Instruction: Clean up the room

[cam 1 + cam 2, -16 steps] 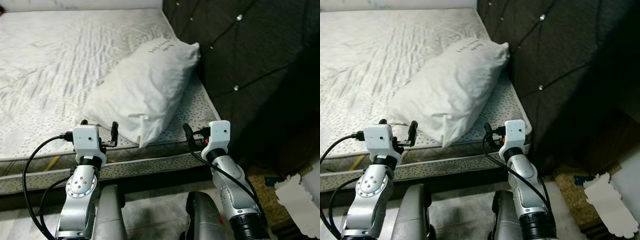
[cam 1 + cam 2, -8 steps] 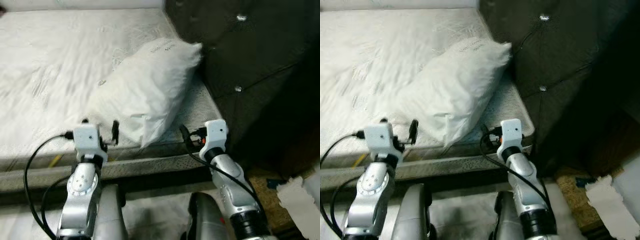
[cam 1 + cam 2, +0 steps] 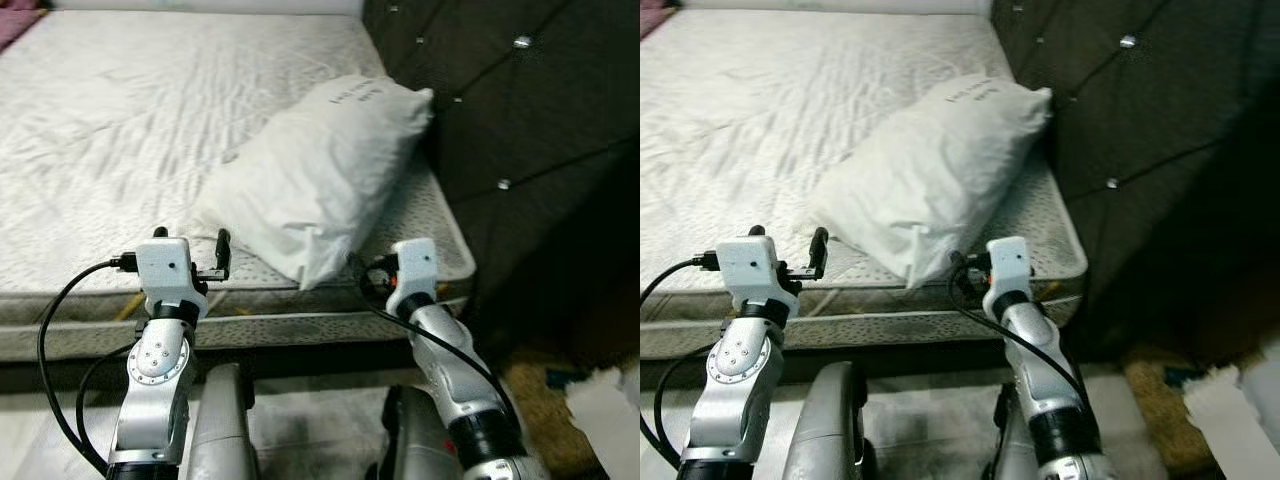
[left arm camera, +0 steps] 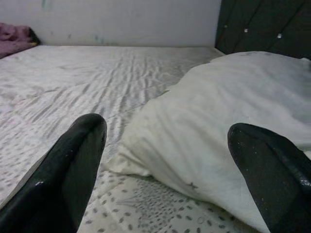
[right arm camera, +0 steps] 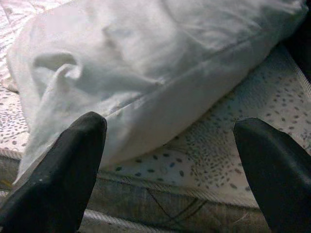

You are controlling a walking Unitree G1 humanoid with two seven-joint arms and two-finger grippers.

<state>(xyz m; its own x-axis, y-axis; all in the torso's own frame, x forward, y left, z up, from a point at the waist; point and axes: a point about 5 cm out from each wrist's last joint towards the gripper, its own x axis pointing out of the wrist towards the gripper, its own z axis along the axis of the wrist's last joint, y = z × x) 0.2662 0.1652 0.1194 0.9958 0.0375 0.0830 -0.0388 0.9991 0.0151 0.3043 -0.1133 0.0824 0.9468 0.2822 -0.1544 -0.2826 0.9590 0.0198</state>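
Observation:
A white pillow [image 3: 325,165] lies slantwise on the bare mattress [image 3: 120,130], its far end against the dark headboard and its near corner close to the bed's front edge. My left gripper [image 3: 192,240] hovers over the mattress edge just left of that corner, open; in its wrist view [image 4: 170,170] the pillow [image 4: 233,102] lies ahead between the fingers. My right gripper [image 3: 365,272] is at the bed edge, just right of the corner and open, with the pillow [image 5: 146,63] close in front of its fingertips [image 5: 63,170].
A dark tufted headboard [image 3: 520,120] rises along the right side of the bed. A purple cloth [image 4: 14,36] lies at the mattress's far left corner. On the floor to the right are a brown rug [image 3: 540,385] and a white sheet [image 3: 605,400].
The whole view has shifted, so the camera moved: the bed and pillow now sit further right. Both grippers stay open, the right one now nearer the pillow's near corner.

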